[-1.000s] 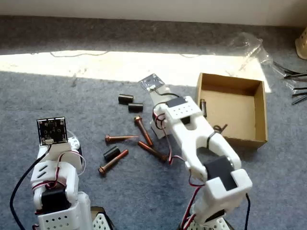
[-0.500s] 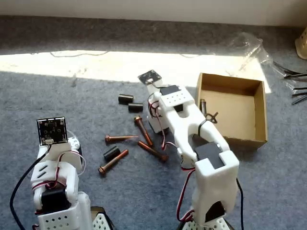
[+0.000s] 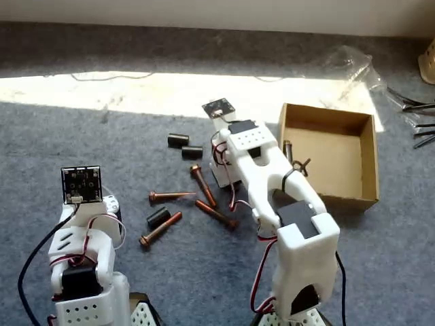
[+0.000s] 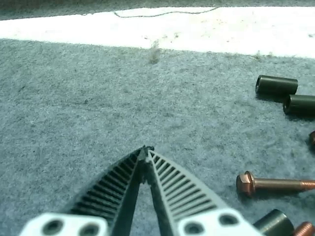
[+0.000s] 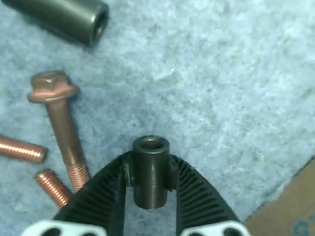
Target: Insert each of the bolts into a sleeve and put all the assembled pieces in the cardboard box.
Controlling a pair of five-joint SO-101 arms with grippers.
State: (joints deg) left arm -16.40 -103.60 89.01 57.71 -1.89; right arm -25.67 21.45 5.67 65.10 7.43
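My right gripper is shut on a dark sleeve, held just above the carpet with its bore showing. It is beside a copper bolt and not far from the cardboard box. Several copper bolts lie loose on the carpet left of the right arm. Two dark sleeves lie farther back and a third lies beside a bolt. One bolt-and-sleeve piece rests inside the box by its left wall. My left gripper is shut and holds nothing, low over bare carpet to the left of the parts.
A bright sunlit band crosses the carpet behind the parts. Clear plastic wrap and dark tools lie at the far right. The left arm stands at the near left.
The right arm has lowered slightly with the sleeve in its gripper. The left arm's wrist has shifted slightly to the right.
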